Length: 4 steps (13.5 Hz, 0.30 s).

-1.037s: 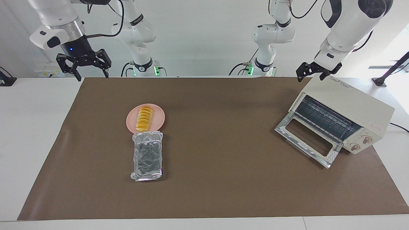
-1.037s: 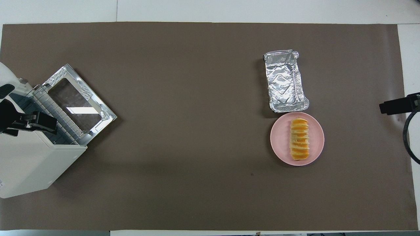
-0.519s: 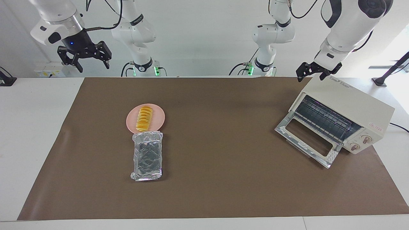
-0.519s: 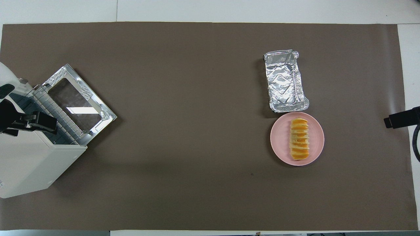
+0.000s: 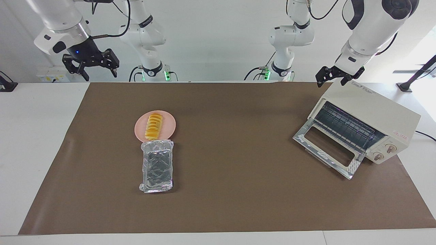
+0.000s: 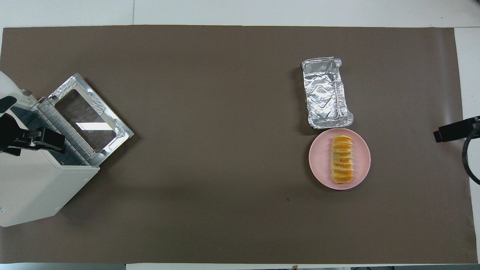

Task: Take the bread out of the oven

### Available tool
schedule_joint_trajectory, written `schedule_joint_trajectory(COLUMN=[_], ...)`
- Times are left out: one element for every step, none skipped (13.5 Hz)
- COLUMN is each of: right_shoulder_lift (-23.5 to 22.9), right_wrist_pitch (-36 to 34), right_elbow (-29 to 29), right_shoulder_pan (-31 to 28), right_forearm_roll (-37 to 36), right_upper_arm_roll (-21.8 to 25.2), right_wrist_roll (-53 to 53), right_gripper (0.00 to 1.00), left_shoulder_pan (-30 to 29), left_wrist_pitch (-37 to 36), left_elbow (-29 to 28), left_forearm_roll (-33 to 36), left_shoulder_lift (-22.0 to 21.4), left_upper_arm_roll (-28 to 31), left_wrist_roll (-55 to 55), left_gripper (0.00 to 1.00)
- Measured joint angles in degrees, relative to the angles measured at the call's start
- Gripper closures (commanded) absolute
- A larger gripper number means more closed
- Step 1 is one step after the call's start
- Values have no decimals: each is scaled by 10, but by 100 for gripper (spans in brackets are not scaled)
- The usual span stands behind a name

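The bread (image 5: 154, 127) (image 6: 342, 159), an orange-yellow ridged loaf, lies on a round pink plate (image 5: 170, 127) (image 6: 318, 159) toward the right arm's end of the table. At the left arm's end stands the cream-white oven (image 5: 371, 112) (image 6: 33, 191). Its glass door (image 5: 327, 149) (image 6: 88, 116) is folded down and its wire rack is bare. My left gripper (image 5: 335, 79) (image 6: 35, 139) hangs open over the oven's top edge and holds nothing. Open and with nothing in it, my right gripper (image 5: 92, 68) (image 6: 452, 132) is raised over the mat's edge at the right arm's end.
A crinkled silver foil tray (image 5: 157, 166) (image 6: 325, 93) lies just beside the plate, farther from the robots. A brown mat (image 5: 238, 190) covers most of the white table. The oven's cable (image 5: 425, 135) trails off the left arm's end.
My right gripper has shifted slightly sideways, at about the same height. The left gripper, bread, tray and oven have not moved.
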State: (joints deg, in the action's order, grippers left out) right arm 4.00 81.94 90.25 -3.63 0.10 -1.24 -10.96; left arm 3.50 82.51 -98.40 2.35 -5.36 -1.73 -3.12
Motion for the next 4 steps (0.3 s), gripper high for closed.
schedule_joint_trajectory(right_shoulder_lift=[-2,-2,-2,-2], right_wrist_pitch=[4,5,6,7], right_elbow=[0,0,-1,-2], right_shoulder_pan=[-3,-5,-6,-6], right_forearm_roll=[0,0,0,0], right_upper_arm_roll=[0,0,0,0], right_wrist_roll=[0,0,0,0], right_gripper=[0,0,0,0], left_shoulder_pan=[0,0,0,0], left_wrist_pitch=[0,0,0,0], left_elbow=[0,0,0,0], left_forearm_roll=[0,0,0,0], left_shoulder_lift=[0,0,0,0], left_upper_arm_roll=[0,0,0,0], left_wrist_roll=[0,0,0,0], left_gripper=[0,0,0,0])
